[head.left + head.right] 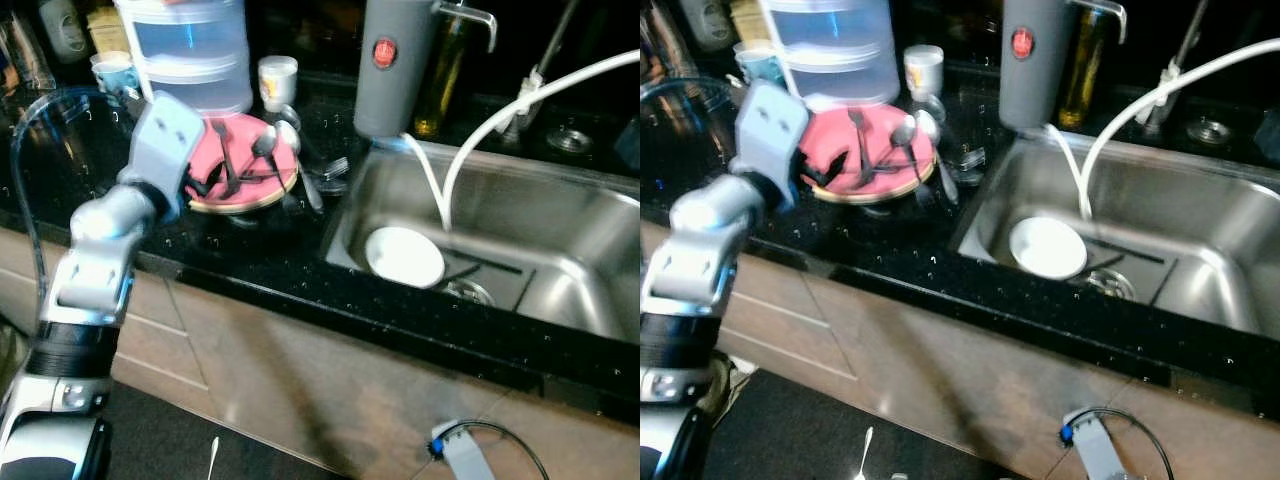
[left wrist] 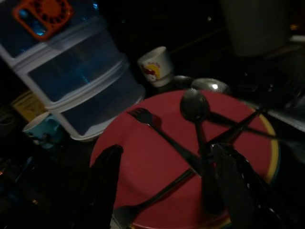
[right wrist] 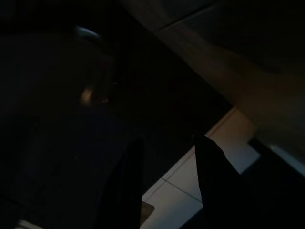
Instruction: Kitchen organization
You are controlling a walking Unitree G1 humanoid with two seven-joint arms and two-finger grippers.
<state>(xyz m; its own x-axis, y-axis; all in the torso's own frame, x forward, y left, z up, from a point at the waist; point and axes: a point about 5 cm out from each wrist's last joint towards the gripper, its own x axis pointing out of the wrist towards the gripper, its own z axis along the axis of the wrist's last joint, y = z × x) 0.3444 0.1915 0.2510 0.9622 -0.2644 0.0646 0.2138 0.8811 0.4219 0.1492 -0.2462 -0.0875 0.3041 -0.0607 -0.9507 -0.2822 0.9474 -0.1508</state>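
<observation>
A red plate (image 1: 245,165) with a yellow rim lies on the black counter beside the sink. On it are a black spoon (image 2: 193,106) and three black forks (image 2: 157,131), crossing one another. My left gripper (image 2: 169,191) hovers open just over the plate's near edge, one finger on each side of the cutlery handles and nothing held. From the head, the left gripper (image 1: 212,182) sits at the plate's left side. A white bowl (image 1: 404,256) rests in the steel sink (image 1: 560,215). My right gripper (image 3: 167,191) hangs idle and open above floor tiles.
Stacked clear containers (image 1: 195,50), a white cup (image 1: 277,80) and a blue cup (image 1: 115,72) stand behind the plate. A tall grey canister (image 1: 395,60) and an oil bottle (image 1: 445,70) border the sink. A white hose (image 1: 500,120) arcs into it. A spoon (image 1: 213,455) lies on the floor.
</observation>
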